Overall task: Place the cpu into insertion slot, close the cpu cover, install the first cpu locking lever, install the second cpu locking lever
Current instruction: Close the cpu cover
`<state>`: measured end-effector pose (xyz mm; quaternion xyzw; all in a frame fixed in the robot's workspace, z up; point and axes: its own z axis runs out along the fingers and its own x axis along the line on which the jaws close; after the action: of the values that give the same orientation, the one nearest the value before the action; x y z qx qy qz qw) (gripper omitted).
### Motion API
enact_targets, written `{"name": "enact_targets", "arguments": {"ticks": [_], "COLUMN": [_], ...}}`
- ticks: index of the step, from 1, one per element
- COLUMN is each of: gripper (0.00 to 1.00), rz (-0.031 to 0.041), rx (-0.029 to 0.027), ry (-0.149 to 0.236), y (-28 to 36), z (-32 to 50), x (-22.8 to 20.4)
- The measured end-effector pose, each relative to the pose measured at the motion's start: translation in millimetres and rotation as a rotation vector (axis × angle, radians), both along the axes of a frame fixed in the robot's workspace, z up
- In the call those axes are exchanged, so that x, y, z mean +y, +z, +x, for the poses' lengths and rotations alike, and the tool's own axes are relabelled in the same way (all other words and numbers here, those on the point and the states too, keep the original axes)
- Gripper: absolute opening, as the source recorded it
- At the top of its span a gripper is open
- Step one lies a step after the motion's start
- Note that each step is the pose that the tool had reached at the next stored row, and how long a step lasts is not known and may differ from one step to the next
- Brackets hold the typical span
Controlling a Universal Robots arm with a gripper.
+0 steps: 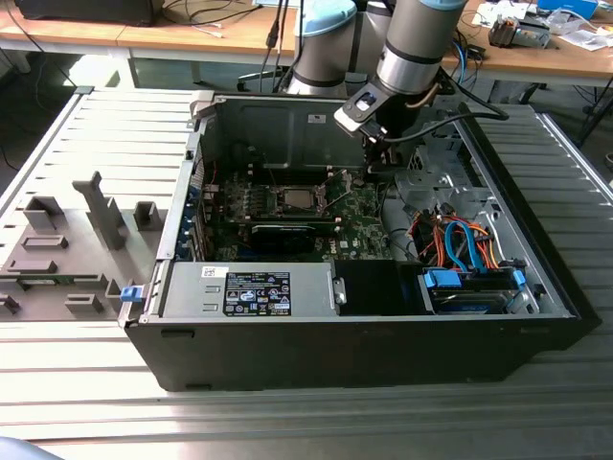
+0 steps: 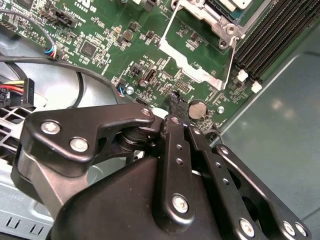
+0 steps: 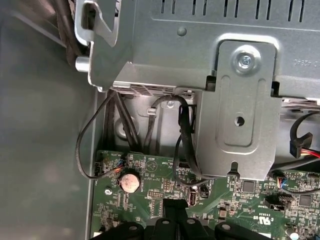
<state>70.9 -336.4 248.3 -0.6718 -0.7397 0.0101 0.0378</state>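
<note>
In the exterior view the cpu (image 1: 295,199) shows as a small silver-grey square in the insertion slot (image 1: 295,188) on the green board, just behind the black graphics card (image 1: 283,233). My gripper (image 1: 375,165) hangs to the exterior view's right of the slot, over the board's edge. In the second wrist view its black fingers (image 2: 176,131) meet at the tip and hold nothing, so the gripper (image 2: 174,98) is shut. Beyond the tip lies the silvery cpu cover (image 2: 197,71) with two thin wire levers (image 2: 229,65) beside it. Whether they are latched I cannot tell. The gripper (image 3: 175,209) also shows in the first wrist view.
A coin battery (image 2: 198,108) sits on the board just past the fingertips. Long black memory slots (image 2: 272,37) run beside the socket. A grey metal bracket (image 3: 237,107) and black cables (image 3: 182,130) hang over the board's edge. Orange and blue cables (image 1: 460,244) fill the case's right side.
</note>
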Motion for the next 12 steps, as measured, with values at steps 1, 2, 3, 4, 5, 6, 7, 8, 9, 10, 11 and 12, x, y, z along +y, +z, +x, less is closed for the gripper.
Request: {"name": "enact_targets", "arguments": {"ticks": [1,2,3,4,5,6,7,8,9,10,11,12], "gripper": [0.11,0.11,0.11,0.11,0.11,0.11,0.11,0.11,0.11,0.11,0.11,0.11], "rz": [0.0003,0.0009,0.0017,0.0019,0.0020,0.0021,0.0021,0.0020,0.0021,0.0022,0.0022,0.0022], "rx": [0.0000,0.0000,0.0000,0.0000,0.0000,0.0000,0.0000,0.0000,0.0000,0.0000,0.0000,0.0000], "ry": [0.000,0.000,0.000,0.000,0.000,0.000,0.000,0.000,0.000,0.000,0.000,0.000], "y": [-0.1,-0.1,-0.2,-0.2,-0.2,-0.2,-0.2,-0.2,-0.2,-0.3,-0.3,-0.3], "z": [-1.0,-2.7,-3.8,-4.4,-5.2,-6.0,-7.0,-7.7,-8.8,-10.0,-11.1,-11.7], "x": [0.0,-0.1,0.0,0.0,0.0,0.0,0.0,0.0,0.0,0.0,0.0,0.0]}}
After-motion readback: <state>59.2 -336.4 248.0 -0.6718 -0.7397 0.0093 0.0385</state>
